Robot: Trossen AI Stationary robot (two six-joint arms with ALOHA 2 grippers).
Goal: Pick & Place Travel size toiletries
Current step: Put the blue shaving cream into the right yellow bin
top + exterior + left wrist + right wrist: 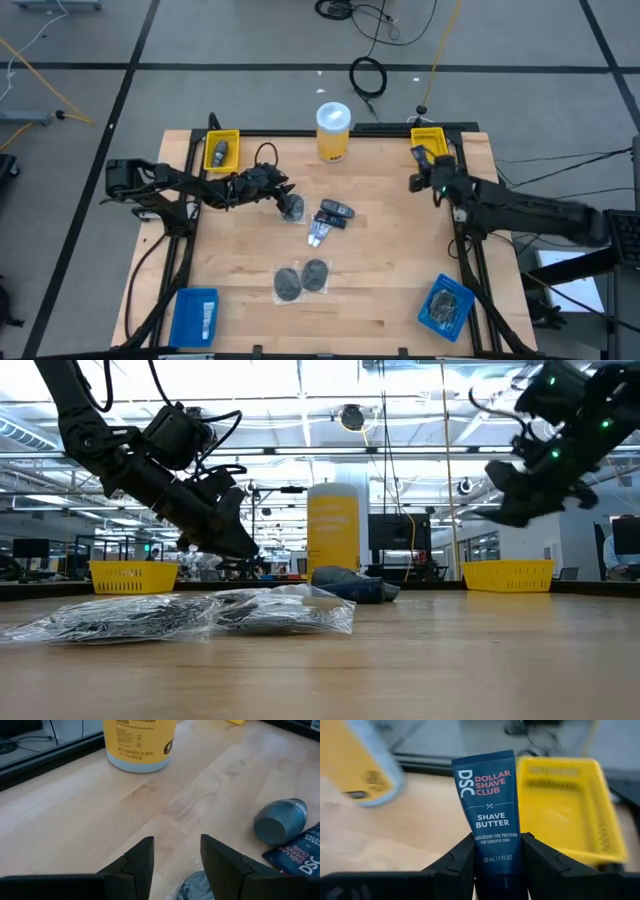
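Note:
My right gripper [413, 182] hangs over the table's right side, near the far-right yellow bin [430, 140], shut on a dark blue tube [487, 795] printed "Shave Butter". My left gripper [177, 851] is open and low over the table's middle left; a grey mesh disc in a clear bag [196, 887] lies under its fingers, also visible from above [291, 208]. Beside it lie stubby dark containers [335, 212] and a slim white tube [318, 235]. Two more bagged grey discs [302, 278] lie flat nearer the front. My right gripper pinches the blue tube's lower end [497, 857] between its two fingers. The tube stands out past the fingertips along the fingers, its printed face toward the wrist camera, lifted clear of the table. My left gripper: its fingers do not touch the bagged disc.
A large yellow jar with a white lid [334, 130] stands at the far middle. A second yellow bin [222, 150] with a dark item sits far left. Blue bins sit at the front left [195, 315] and front right [447, 305].

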